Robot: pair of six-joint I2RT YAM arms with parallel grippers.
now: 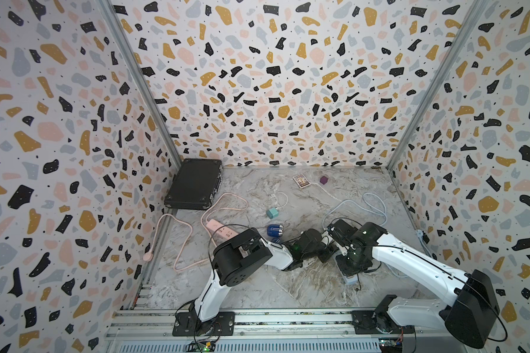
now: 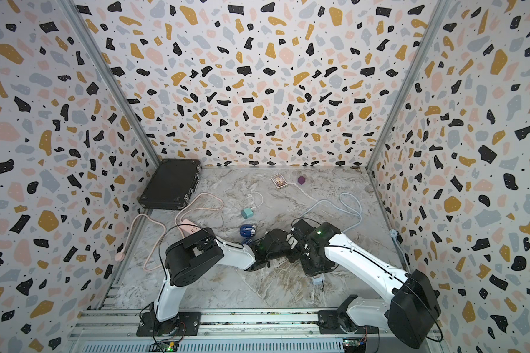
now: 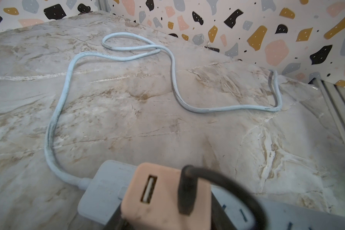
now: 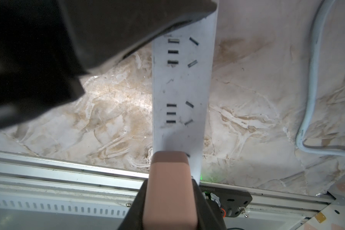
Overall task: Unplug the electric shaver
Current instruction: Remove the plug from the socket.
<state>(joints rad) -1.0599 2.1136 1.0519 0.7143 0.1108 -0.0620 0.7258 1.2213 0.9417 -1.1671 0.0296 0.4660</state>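
- both top views: blue electric shaver lies on the table beside the left arm; left gripper jaws hidden, cannot tell.
- left wrist: black cable plugged into pink adapter on power strip.
- right wrist: right gripper clamped on another pink thing.

Blue shaver, pink adapter on strip

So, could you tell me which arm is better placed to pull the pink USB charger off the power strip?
Left: the left gripper is closed on the pink USB charger, gripping both its sides, at the pale blue power strip, so it could probably pull straight away.
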